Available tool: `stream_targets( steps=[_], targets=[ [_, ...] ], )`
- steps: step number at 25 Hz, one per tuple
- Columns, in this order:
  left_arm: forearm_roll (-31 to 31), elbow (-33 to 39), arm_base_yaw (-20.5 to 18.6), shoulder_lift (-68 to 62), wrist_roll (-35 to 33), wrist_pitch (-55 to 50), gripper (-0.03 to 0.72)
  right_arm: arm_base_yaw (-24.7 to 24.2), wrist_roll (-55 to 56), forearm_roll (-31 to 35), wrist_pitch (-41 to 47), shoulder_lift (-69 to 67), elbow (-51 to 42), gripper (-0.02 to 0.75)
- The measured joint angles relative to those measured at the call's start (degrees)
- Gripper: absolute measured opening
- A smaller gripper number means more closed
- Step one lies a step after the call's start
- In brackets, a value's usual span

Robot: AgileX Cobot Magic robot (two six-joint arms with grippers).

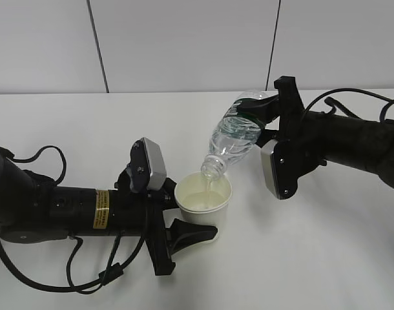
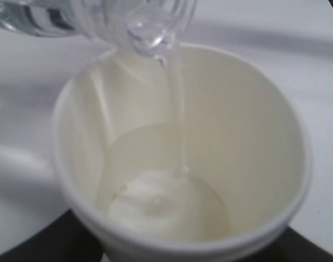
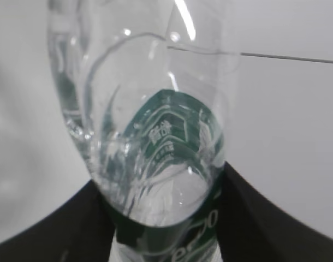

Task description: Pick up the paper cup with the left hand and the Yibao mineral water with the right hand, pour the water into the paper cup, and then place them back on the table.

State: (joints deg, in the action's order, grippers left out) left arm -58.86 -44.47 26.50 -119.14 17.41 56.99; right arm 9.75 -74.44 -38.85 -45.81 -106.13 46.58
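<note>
My left gripper (image 1: 184, 216) is shut on the off-white paper cup (image 1: 203, 197) and holds it upright at the middle of the white table (image 1: 326, 258). My right gripper (image 1: 269, 126) is shut on the clear Yibao mineral water bottle (image 1: 237, 135) at its dark green label. The bottle is tilted neck down, its open mouth just above the cup's rim. A thin stream of water falls into the cup (image 2: 180, 158), where water pools at the bottom. In the right wrist view the bottle (image 3: 150, 136) fills the frame between the black fingers (image 3: 275, 218).
A grey panelled wall (image 1: 184, 45) stands behind the table's far edge. Black cables (image 1: 87, 271) loop beside the left arm, and more cables (image 1: 352, 100) trail over the right arm.
</note>
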Motion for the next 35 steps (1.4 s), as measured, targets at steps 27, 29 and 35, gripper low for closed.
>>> stream_targets(
  steps=[27, 29, 35],
  targets=[
    [0.0, 0.0, 0.0, 0.0, 0.0, -0.1, 0.431, 0.0, 0.0, 0.0, -0.1, 0.0, 0.0, 0.372],
    [0.0, 0.0, 0.0, 0.0, 0.0, -0.1, 0.431, 0.0, 0.0, 0.0, -0.1, 0.0, 0.0, 0.372],
    [0.0, 0.0, 0.0, 0.0, 0.0, -0.1, 0.431, 0.0, 0.0, 0.0, -0.1, 0.0, 0.0, 0.372]
  ],
)
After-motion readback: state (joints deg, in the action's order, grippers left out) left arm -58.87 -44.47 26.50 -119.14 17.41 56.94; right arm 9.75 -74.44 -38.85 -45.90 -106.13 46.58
